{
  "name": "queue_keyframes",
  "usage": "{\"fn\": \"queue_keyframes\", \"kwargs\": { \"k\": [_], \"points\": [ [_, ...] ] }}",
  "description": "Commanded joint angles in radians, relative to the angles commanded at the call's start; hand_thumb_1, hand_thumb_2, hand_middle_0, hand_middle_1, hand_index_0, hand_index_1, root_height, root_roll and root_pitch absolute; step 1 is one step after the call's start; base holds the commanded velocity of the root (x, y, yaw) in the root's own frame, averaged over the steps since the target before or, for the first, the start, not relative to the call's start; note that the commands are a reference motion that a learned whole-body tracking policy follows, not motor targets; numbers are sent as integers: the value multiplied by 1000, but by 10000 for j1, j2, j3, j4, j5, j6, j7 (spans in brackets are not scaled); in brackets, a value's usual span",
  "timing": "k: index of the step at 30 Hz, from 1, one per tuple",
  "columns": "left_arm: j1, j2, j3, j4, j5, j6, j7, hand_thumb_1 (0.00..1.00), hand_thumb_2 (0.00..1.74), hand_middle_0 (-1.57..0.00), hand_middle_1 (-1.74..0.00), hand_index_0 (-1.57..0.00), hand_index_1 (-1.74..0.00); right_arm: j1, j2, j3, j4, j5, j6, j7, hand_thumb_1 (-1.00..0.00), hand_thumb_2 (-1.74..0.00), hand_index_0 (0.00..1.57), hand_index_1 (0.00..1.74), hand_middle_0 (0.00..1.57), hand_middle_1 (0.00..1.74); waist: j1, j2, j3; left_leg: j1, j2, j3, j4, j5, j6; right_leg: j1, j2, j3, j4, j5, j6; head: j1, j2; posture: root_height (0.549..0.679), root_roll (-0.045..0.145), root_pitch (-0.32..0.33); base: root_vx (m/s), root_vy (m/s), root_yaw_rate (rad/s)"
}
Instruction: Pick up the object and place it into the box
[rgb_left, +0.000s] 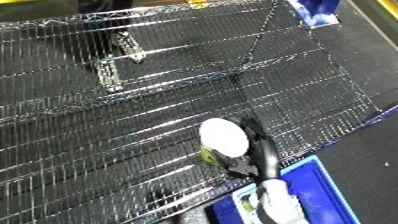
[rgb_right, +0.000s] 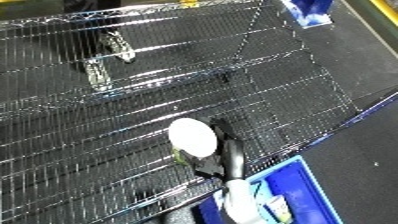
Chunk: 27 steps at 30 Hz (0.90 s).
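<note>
Wire-mesh shelf surface (rgb_left: 107, 125), chrome, fills most of the view and tilts across frame. Up left beyond the mesh: a person's two shoes on the floor. Centre-low: round container with a white lid and green label (rgb_left: 223, 137) sits on the mesh near its front edge. Right hand (rgb_left: 253, 160), black, on a white forearm (rgb_left: 280, 200), comes in from the lower edge; fingers curled round the container's right and lower side, thumb side looks tucked under it, so it has hold of it. Container not visibly lifted off the mesh. Lower right: blue plastic bin (rgb_left: 324, 185), just beside the shelf edge, forearm crossing its near corner. Top right: blue object (rgb_left: 315, 12) on dark floor.
</note>
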Motion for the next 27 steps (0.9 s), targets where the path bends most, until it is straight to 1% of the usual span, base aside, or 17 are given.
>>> {"fn": "queue_keyframes", "kwargs": {
  "k": [4, 8, 12, 16, 21, 27],
  "points": [
    [133, -42, 124, -21, 80, -42, -31, 1000, 1740, -1570, -1740, -1570, -1740, 428, 3, -209, -786, -172, -99, -134, -750, -1305, 1178, 1305, 1178, 1305, -103, -138, 0, 234, 40, -42, -140, 10, 25, 220, 33, 30, -157, 35, 14, -127, 68, 646, 69, 150, -4, -4, -42],
    [372, -80, 377, -63, 149, -127, -66, 1000, 1740, -1570, -1740, -1570, -1740, 1355, 75, -648, -2484, -607, -80, -505, -750, -1305, 1178, 1305, 1178, 1305, -322, -327, 0, 520, 122, -18, -283, 15, 29, 472, 94, 93, -325, 73, 38, -378, -176, 648, 67, 139, -20, 16, -110],
    [580, -177, 673, -63, 248, -270, -76, 1000, 1740, -1570, -1740, -1570, -1740, 2697, 350, -1235, -4232, -1078, -221, -797, -750, -1305, 1178, 1305, 1178, 1305, -637, -518, 0, 821, 242, 57, -398, -2, 23, 720, 149, 192, -450, 111, 81, -728, -288, 650, 66, 126, -31, 31, -140],
    [735, -283, 951, -114, 365, -371, -79, 1000, 1740, -1570, -1740, -1570, -1740, 3933, 720, -1781, -5576, -1293, -458, -964, -750, -1305, 1178, 1305, 1178, 1305, -936, -663, 0, 1157, 355, 161, -596, 26, 10, 1004, 176, 289, -675, 187, 143, -982, -376, 653, 65, 115, -58, 33, -138],
    [779, -463, 1234, -80, 535, -413, -131, 1000, 1740, -1570, -1740, -1570, -1740, 4983, 1122, -2324, -6364, -1253, -932, -976, -750, -1305, 1178, 1305, 1178, 1305, -1244, -784, 0, 1663, 499, 307, -914, 74, -22, 1434, 188, 380, -1052, 301, 228, -866, -373, 657, 63, 97, -74, 29, -134],
    [788, -666, 1422, -20, 657, -398, -235, 1000, 1740, -1570, -1740, -1570, -1740, 5836, 1318, -2811, -6751, -1233, -1146, -1249, -750, -1305, 1178, 1305, 1178, 1305, -1573, -854, -14, 2332, 682, 551, -1295, 128, -109, 2016, 192, 491, -1557, 446, 308, -469, -555, 662, 62, 74, -77, 42, -148]
  ]
}}
